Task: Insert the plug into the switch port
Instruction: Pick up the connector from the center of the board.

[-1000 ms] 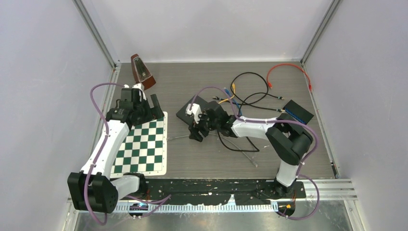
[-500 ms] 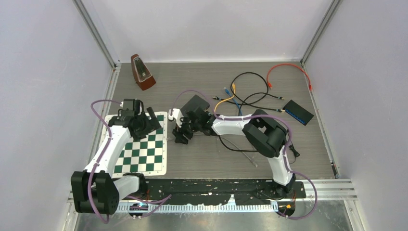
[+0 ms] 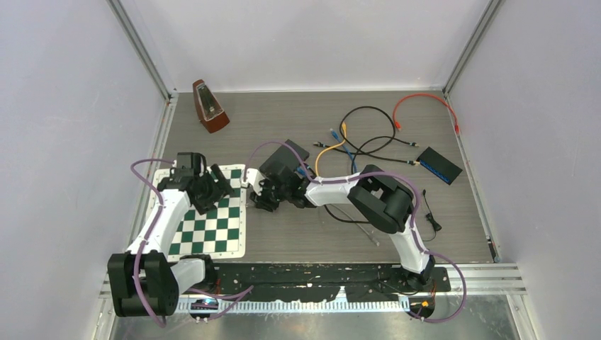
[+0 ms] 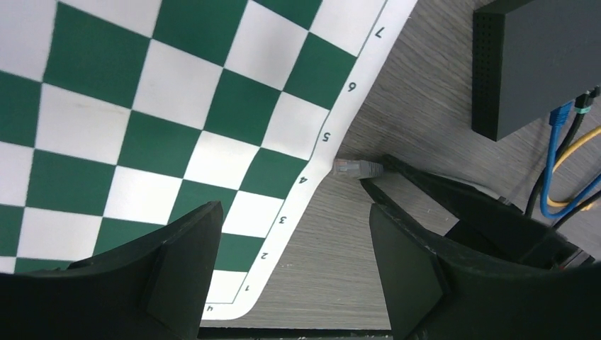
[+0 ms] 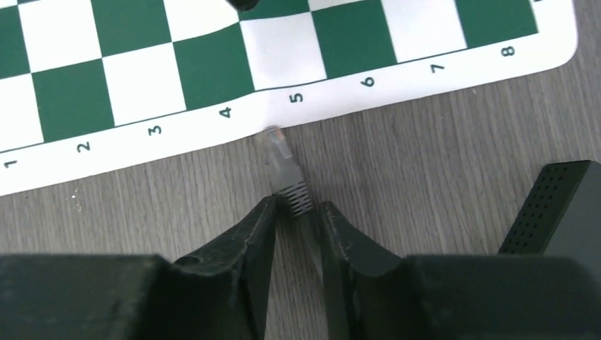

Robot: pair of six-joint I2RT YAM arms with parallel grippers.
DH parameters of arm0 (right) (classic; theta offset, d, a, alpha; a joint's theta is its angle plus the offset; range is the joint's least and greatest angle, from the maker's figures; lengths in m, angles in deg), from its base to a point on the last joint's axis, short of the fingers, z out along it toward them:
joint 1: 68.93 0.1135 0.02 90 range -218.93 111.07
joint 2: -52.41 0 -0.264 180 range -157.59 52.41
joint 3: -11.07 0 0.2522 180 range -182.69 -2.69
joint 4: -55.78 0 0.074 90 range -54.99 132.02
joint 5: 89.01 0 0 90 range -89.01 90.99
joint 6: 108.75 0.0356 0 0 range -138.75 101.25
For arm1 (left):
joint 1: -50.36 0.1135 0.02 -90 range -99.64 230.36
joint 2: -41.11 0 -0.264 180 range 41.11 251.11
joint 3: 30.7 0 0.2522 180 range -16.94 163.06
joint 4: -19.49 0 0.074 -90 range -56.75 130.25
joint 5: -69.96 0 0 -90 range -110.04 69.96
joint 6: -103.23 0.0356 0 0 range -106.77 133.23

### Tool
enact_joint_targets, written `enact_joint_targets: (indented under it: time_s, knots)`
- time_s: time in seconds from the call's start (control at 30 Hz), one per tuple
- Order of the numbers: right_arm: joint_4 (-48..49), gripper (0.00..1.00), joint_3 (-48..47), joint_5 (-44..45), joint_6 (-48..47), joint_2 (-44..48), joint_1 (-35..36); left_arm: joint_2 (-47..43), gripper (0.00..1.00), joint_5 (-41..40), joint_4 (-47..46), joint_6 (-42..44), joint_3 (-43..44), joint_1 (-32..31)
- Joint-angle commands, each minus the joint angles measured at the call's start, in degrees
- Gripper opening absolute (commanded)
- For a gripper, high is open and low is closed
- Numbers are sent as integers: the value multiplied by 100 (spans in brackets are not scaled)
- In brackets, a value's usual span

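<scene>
The grey plug (image 5: 283, 166) is pointing up in the middle of the frame, its tip touching the white edge of the checkered mat (image 5: 142, 64) on the counter (image 5: 425, 163). The right hand (image 5: 296, 209) is pinching its back end. A black box (image 5: 560, 205) is sitting at the lower right. The left hand (image 4: 294, 219) is hanging spread wide over the mat.

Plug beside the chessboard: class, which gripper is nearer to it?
Right. The right gripper pinches the plug at its ribbed end; the left gripper hangs open above the chessboard edge, apart from the plug.
</scene>
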Motion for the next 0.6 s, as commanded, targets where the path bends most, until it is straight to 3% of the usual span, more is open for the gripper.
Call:
enact_joint_targets:
  time_s: [0.0, 0.13, 0.37, 0.57]
  knots:
    - [492, 25, 473, 196, -91, 196, 41, -8, 77, 475, -413, 157, -97, 38]
    - [1465, 7, 1162, 242, -63, 566, 44, 40, 74, 1221, -766, 247, -256, 32]
    - [3329, 5, 2179, 613, 220, 1336, 51, 90, 67, 2268, -1645, 82, -495, 32]
    - [3825, 5, 2662, 772, 307, 1725, 51, 217, 64, 2995, -2343, -157, -640, -60]
